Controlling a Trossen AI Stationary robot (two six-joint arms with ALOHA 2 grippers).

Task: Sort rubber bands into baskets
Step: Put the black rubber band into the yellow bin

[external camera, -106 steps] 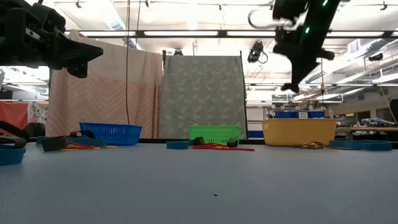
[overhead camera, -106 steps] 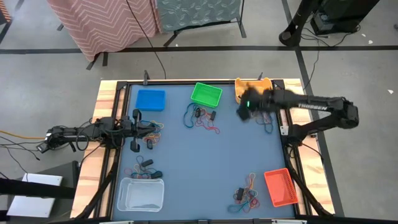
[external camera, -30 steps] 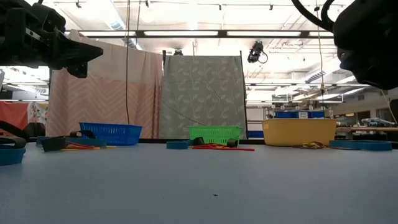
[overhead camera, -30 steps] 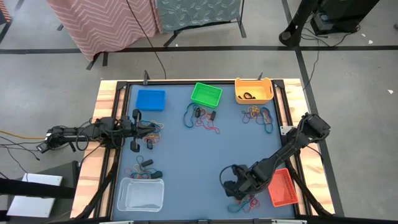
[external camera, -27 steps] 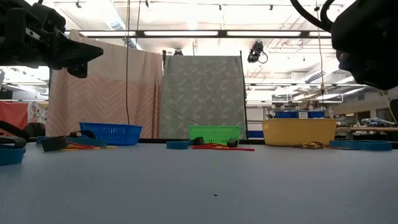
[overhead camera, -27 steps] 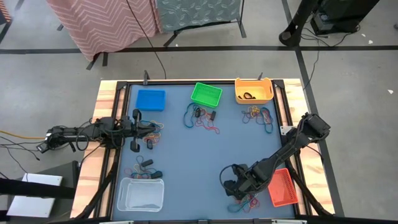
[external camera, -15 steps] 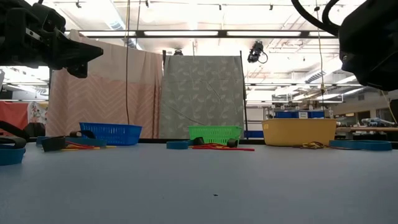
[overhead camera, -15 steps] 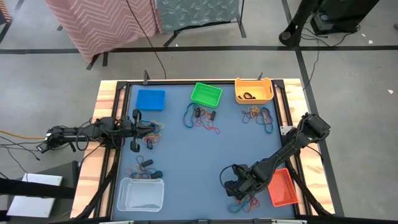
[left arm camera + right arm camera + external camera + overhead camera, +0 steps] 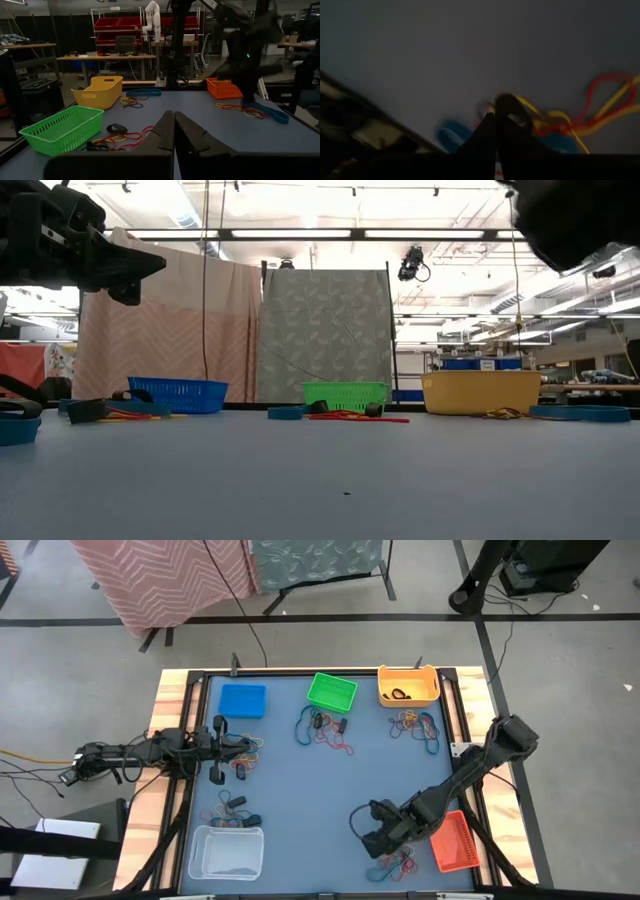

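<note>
Rubber bands lie in several piles on the blue table. One pile point(image 9: 398, 862) at the near right holds red, yellow and blue bands and also shows in the right wrist view point(image 9: 590, 112). My right gripper point(image 9: 372, 837) is just above this pile, shut on a dark rubber band point(image 9: 507, 106). My left gripper point(image 9: 240, 748) is shut and empty, level above the left pile point(image 9: 243, 745); its fingers show closed in the left wrist view point(image 9: 174, 118). The blue point(image 9: 243, 700), green point(image 9: 332, 692), yellow-orange point(image 9: 408, 686), red-orange point(image 9: 452, 842) and clear white point(image 9: 228, 852) baskets stand along the edges. My right gripper pinches a small dark rubber band loop point(image 9: 506, 102) between its two fingertips. The loop sticks out just beyond the tips. The fingers slant down at the table. The picture is blurred, so whether the band is clear of the pile cannot be told.
More band piles point(image 9: 325, 730) lie before the green basket, before the yellow-orange basket point(image 9: 418, 726) and by the white basket point(image 9: 232, 810). A dark band point(image 9: 400, 694) lies in the yellow-orange basket. The table's middle point(image 9: 320, 790) is bare.
My right gripper has come down and moved from over the yellow-orange basket to over the near-right pile. It has also shifted slightly toward the table's left edge.
</note>
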